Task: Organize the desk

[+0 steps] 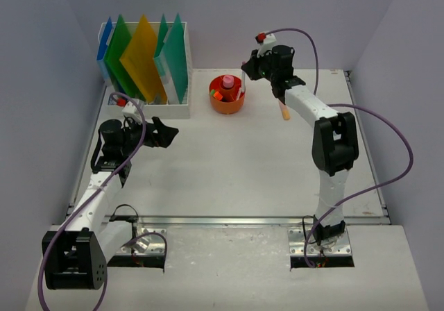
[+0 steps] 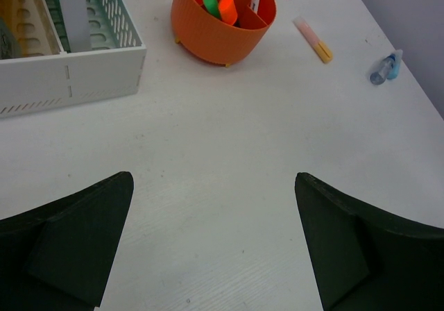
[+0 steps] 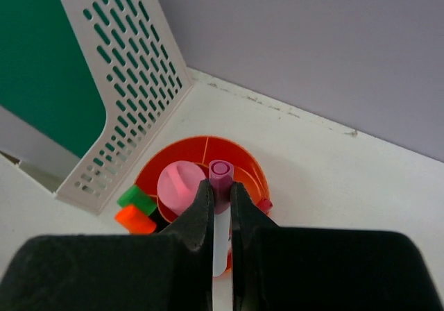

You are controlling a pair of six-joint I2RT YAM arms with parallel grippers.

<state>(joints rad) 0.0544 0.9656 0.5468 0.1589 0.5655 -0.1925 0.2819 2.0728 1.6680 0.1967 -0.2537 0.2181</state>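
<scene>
The desk (image 1: 229, 165) is a white tabletop between pale lavender walls. My right gripper (image 3: 220, 193) is shut on a white marker with a purple cap (image 3: 221, 174), holding it end-on just above the orange pen cup (image 3: 243, 155). In the top view the right gripper (image 1: 247, 70) hangs at the cup's right rim (image 1: 227, 106). The cup holds a pink-capped item (image 3: 179, 185), a green highlighter (image 3: 137, 200) and an orange one (image 3: 134, 219). My left gripper (image 2: 214, 186) is open over bare desk at the left (image 1: 166, 134), nothing between its fingers.
A white slotted file rack (image 1: 146, 99) with blue, green and yellow folders stands at the back left, beside the cup. A pink-and-orange highlighter (image 2: 312, 39) lies on the desk right of the cup, and a small blue item (image 2: 386, 68) lies further right near the wall.
</scene>
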